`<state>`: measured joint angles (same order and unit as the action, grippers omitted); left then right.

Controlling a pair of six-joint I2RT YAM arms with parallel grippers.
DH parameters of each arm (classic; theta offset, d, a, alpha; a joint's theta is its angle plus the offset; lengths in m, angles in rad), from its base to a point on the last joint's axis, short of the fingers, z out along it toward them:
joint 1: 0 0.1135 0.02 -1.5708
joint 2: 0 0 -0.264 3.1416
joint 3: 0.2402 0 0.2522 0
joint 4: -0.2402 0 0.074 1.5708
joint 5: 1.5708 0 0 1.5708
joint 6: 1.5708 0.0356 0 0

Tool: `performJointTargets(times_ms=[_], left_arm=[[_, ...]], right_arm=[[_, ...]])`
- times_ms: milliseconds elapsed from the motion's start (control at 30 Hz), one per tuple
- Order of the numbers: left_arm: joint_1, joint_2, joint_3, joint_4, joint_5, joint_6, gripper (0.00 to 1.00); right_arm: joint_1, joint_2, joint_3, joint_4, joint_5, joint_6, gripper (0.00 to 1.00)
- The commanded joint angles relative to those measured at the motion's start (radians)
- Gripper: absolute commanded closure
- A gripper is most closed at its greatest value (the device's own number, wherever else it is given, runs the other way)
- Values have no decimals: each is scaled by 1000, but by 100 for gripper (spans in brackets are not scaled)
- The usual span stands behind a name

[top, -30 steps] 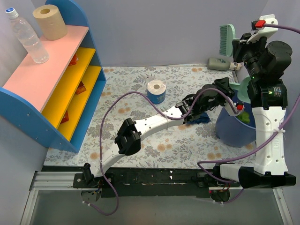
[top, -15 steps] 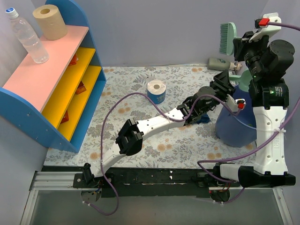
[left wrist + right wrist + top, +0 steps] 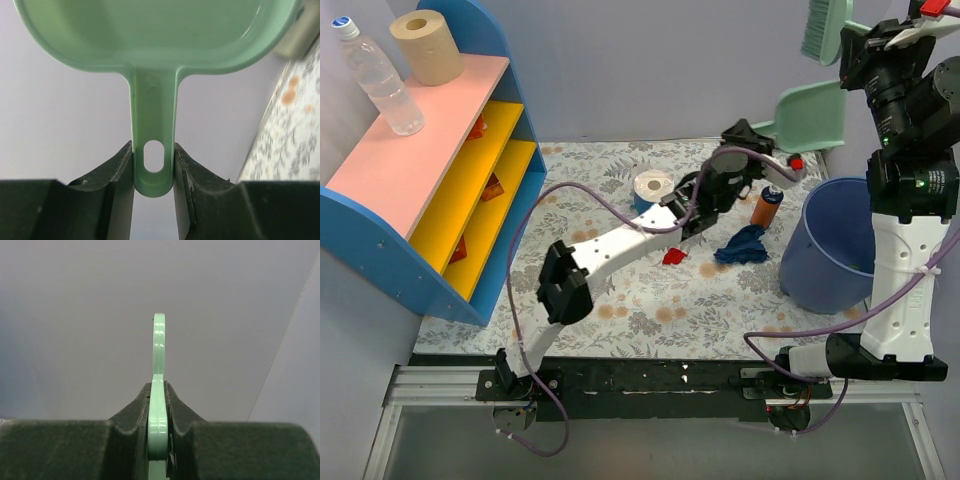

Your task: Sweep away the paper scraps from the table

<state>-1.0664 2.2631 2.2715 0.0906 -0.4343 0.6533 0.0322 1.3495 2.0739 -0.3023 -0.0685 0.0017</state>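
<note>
Scraps left: you have two paper scraps in sight on the tabletop (image 3: 705, 312), a dark blue wad (image 3: 742, 245) and a red wad (image 3: 673, 256). Both lie loose on the cloth right of centre, near each other but apart.
Scraps done: I judge most of the job finished, since no other wads show on the cloth. No scrap shows inside the bucket (image 3: 815, 275).
Left tool: your left tool (image 3: 153, 160) is clamped narrow on the handle of the green dustpan (image 3: 812, 115). The pan hangs in the air at the far right, well above the cloth, and looks empty from the wrist view.
Right tool: your right tool (image 3: 159, 405) is pinched tight on the thin handle of the brush (image 3: 823, 28), raised high at the far right, nowhere near the scraps.
Remaining work: by my reading, you have both implements to bring down, two wads to gather and one tip into the bucket.
Surface: a pale leaf-and-flower cloth, flat, so light wads should slide readily.
Room: the orange bottle (image 3: 767, 205) stands just beyond the blue wad and the tissue roll (image 3: 653, 190) further left. The bucket is on the right and the shelf (image 3: 415, 160) fills the left side.
</note>
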Motion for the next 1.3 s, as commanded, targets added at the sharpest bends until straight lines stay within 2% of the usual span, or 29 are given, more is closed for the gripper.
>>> performJointTargets(times_ms=[0,100,133,267,533,633,733,833,867,967,1133,1267], left_arm=[[43,-316,-158,-202,-119,-219,100],[71,-503,-278,-345,-100,-322,100],[86,-584,-367,-408,-95,-334,100],[114,-764,-532,-593,-73,-405,100],[161,-1004,-802,-1010,32,-685,100],[163,-1050,-888,-1151,130,-805,100],[163,-1092,-1004,-1232,265,-851,100],[163,-1131,-1137,-1253,345,-831,100],[164,-1139,-1165,-1249,357,-828,100],[169,-1152,-1262,-1206,405,-833,100],[174,-1105,-1328,-1174,540,-866,100],[181,-1061,-1357,-1102,571,-891,100]], right_arm=[[-6,30,-1,43,-23,29,99],[-6,40,-18,28,-54,40,99],[-6,40,-24,23,-62,44,99],[-3,22,-107,6,-117,47,99],[1,-41,-343,-24,-182,38,99],[18,-35,-392,-75,-211,17,99],[76,-41,-478,-128,-197,-41,99],[185,-61,-578,-199,-160,-136,99],[254,-65,-596,-221,-134,-159,99],[346,-90,-655,-294,-117,-215,99],[403,-92,-695,-405,-108,-218,99],[434,-84,-722,-419,-42,-242,99]])
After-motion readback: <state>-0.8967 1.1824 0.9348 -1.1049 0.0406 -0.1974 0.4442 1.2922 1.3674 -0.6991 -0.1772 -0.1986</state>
